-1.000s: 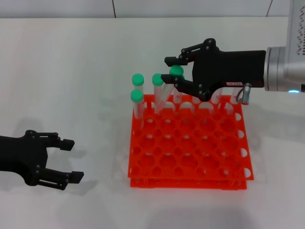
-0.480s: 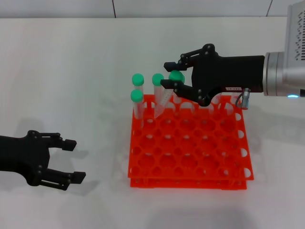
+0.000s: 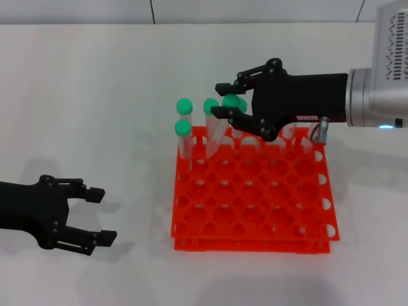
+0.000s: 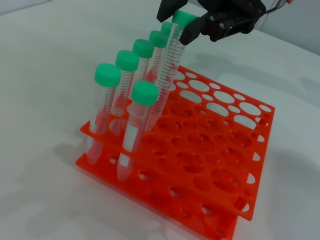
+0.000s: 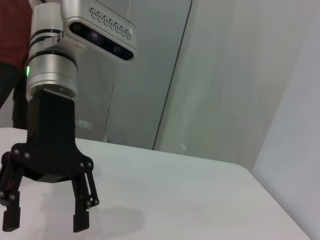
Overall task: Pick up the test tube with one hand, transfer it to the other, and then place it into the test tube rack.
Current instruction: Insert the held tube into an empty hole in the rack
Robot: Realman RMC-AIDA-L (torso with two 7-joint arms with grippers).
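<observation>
My right gripper [image 3: 222,99], black with a white label strip, hovers over the back row of the orange test tube rack [image 3: 252,244]. It is shut on the green cap of the test tube [image 3: 232,102]. The tube [image 4: 170,65] leans, its lower end down in a hole in the second row from the back and its cap higher than the neighbouring caps. The rack [image 4: 150,196] fills the left wrist view, with the right gripper [image 4: 181,20] at its far side. My left gripper [image 3: 99,214] hovers open and empty above the table, left of the rack. The right wrist view also shows the left gripper [image 5: 45,225], hanging open.
Several other green-capped tubes [image 3: 183,127] stand in the rack's back-left holes, close beside the held tube. Most other rack holes are unfilled. White tabletop [image 3: 95,95] surrounds the rack, with a wall along the far edge.
My right gripper has shifted a little to the left and toward the camera with the tube's cap. My left gripper has drifted slightly lower in the head view.
</observation>
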